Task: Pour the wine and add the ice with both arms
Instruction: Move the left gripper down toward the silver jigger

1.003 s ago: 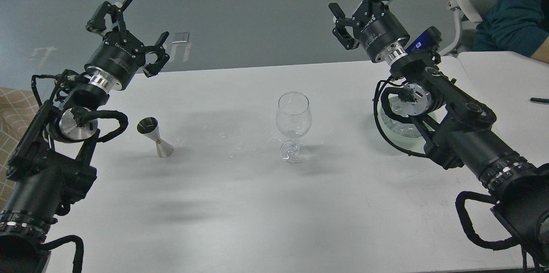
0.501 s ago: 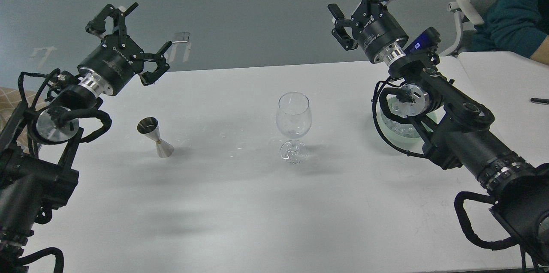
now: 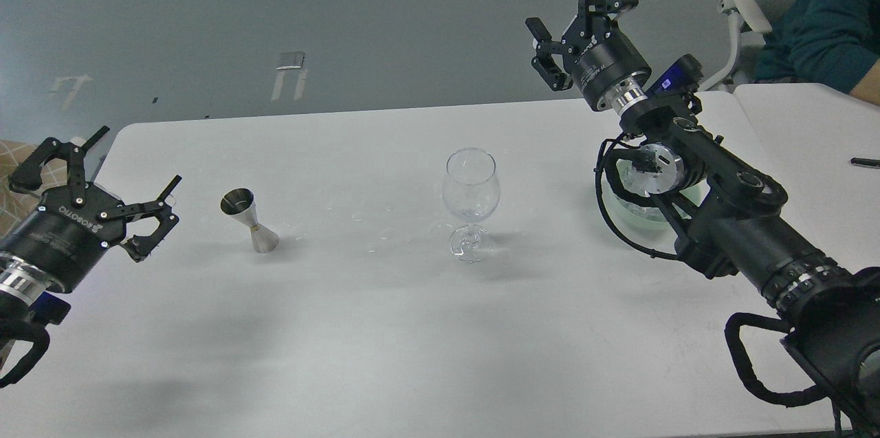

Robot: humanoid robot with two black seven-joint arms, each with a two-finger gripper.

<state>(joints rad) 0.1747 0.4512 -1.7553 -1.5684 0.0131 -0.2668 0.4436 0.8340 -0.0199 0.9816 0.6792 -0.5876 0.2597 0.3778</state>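
A clear stemmed glass (image 3: 470, 201) stands upright mid-table. I cannot make out wine or ice in it. A steel jigger (image 3: 248, 219) stands upright to its left. A pale green bowl (image 3: 643, 211) at the right holds the ice, mostly hidden behind my right arm. My left gripper (image 3: 103, 173) is open and empty, high above the table's left edge, left of the jigger. My right gripper (image 3: 570, 8) is open and empty, raised beyond the far edge, above and behind the bowl.
The white table (image 3: 412, 328) carries a few water drops (image 3: 364, 228) between jigger and glass. A second table (image 3: 811, 122) with a black pen (image 3: 864, 161) adjoins at the right. A seated person (image 3: 821, 18) in a teal top is at the far right.
My left arm has pulled back to the left, staying at nearly the same height. My right gripper has shifted slightly.
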